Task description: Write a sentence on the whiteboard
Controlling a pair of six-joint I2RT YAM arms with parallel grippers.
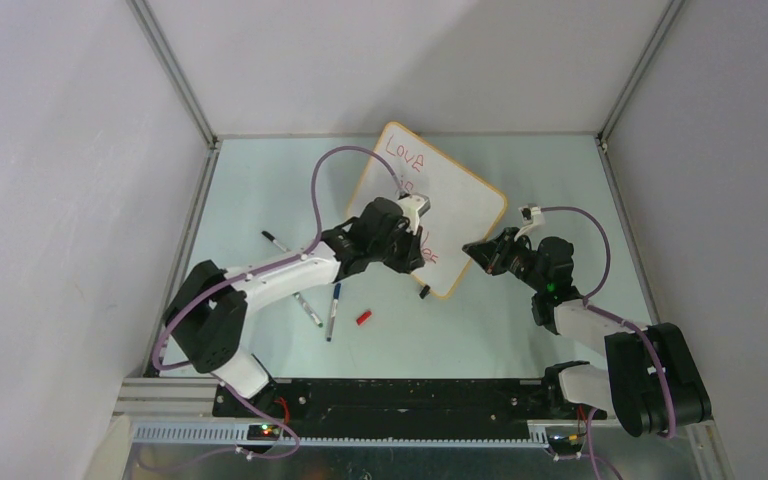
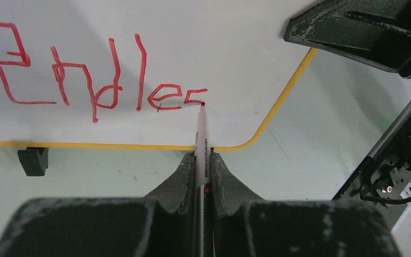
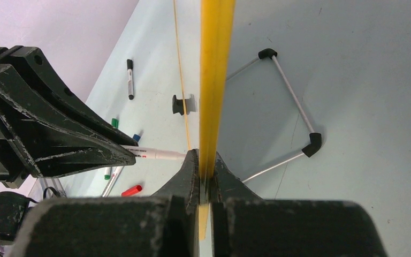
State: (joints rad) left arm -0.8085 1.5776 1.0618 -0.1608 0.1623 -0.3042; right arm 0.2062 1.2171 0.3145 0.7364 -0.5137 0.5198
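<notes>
The whiteboard (image 1: pixel 465 200) is seen on the pale green table (image 1: pixel 520 330), toward 12 o'clock of the table's middle in the top view and turned cornerwise to the arms. From the right wrist it is seen edge-on, with a wire stand (image 3: pixel 293 96) behind it. It therefore appears to be propped up rather than laid flat, though the lean cannot be judged.

The sentence (image 2: pixel 96 85) is written in thin red strokes. From above, "Love" is read at the board's 11 o'clock corner, and the second line is mostly hidden by the left wrist. In the left wrist view "Endles" is read just above the lower frame edge.

The left gripper (image 2: pixel 203 160) is closed narrowly on a red marker (image 2: pixel 202 131), which is held pointing toward 12 o'clock in that view. The marker's tip is set against the board at the end of the last red stroke. A black clip foot (image 2: pixel 32 160) is seen under the frame, at 9 o'clock of the gripper.

The right gripper (image 3: pixel 206 163) is clamped on the board's orange-yellow frame, one finger on either face. In the top view this grip is at the 4 o'clock edge of the board.

At 7 o'clock of the board, loose items are seen on the table: a black-capped marker (image 1: pixel 275 241), a blue-capped marker (image 1: pixel 333 312) and a red cap (image 1: pixel 364 317). All are apart from the board.
</notes>
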